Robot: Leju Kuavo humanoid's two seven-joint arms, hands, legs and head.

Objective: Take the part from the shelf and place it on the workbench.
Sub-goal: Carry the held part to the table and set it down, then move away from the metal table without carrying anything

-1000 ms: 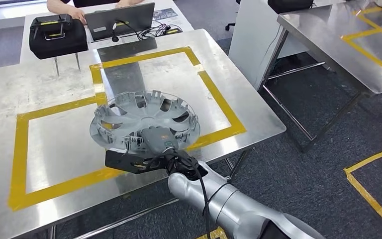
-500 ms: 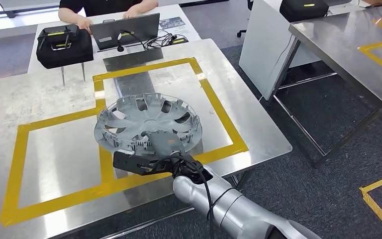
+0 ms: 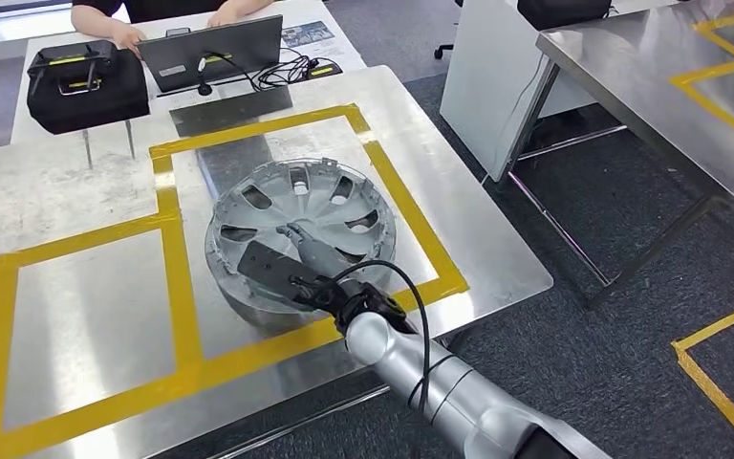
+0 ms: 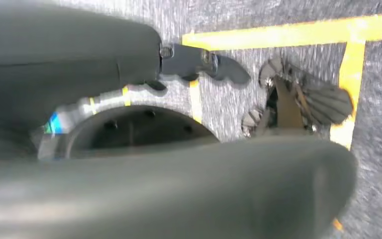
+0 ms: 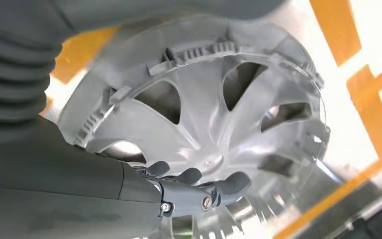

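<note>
1. Head view: the hubcap (image 3: 298, 232) sits over the steel workbench (image 3: 76, 191), inside the yellow tape square (image 3: 411, 206), lying flat on it. The right hand (image 3: 291, 263) reaches over its near rim, fingers lying on the inner face. A person sits at a laptop (image 3: 212, 53) beyond the bench, beside a black case (image 3: 86, 86).
2. Right wrist view: the fingers (image 5: 214, 185) curl against the hubcap near its hub, with the thumb on the other side of the rim; it reads as a hand that has let go.
3. Left wrist view: blurred. The left hand (image 4: 199, 64) hangs over carpet and yellow floor tape (image 4: 283, 34); its fingers look loosely curled on nothing, though I cannot be sure.
4. Judgement: the placing step is done. Next move: draw the hand back without dragging the hubcap.
</note>
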